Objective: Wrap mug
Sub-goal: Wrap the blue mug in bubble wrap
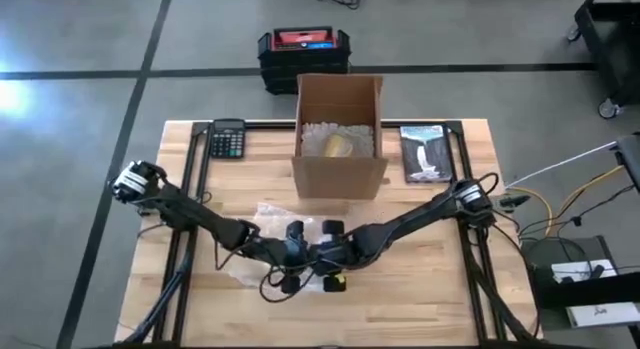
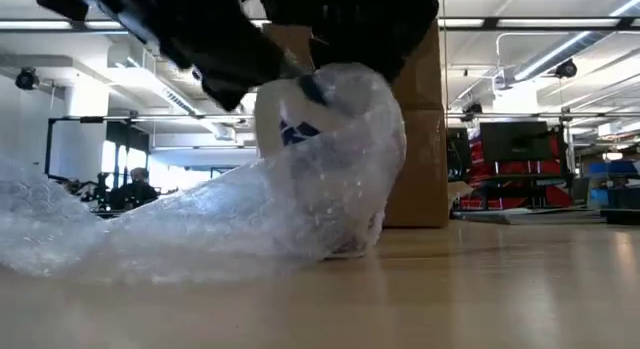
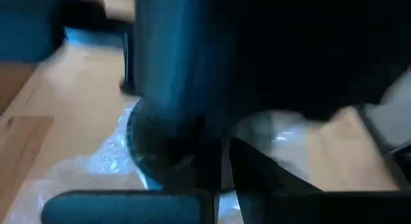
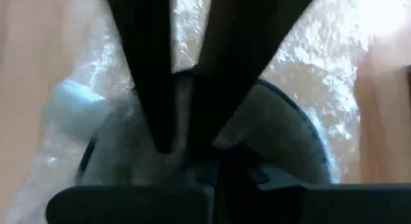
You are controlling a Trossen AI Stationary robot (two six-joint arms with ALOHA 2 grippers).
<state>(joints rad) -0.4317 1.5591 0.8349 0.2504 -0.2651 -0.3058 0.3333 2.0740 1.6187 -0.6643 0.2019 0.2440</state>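
R gripper is being seen pinching mug rim thru bubble wrap | L gripper beside it, finger state can't be told | mug at table centre-front, mostly being hidden by wrap + arms | no legible writing.

Both arms are dark, almost black, made of slim jointed segments. The left arm carries a pale grey fitting at its shoulder end, and the right arm has one too. Thin black cables run beside the segments. Each claw has flat, dark, tapering fingers.
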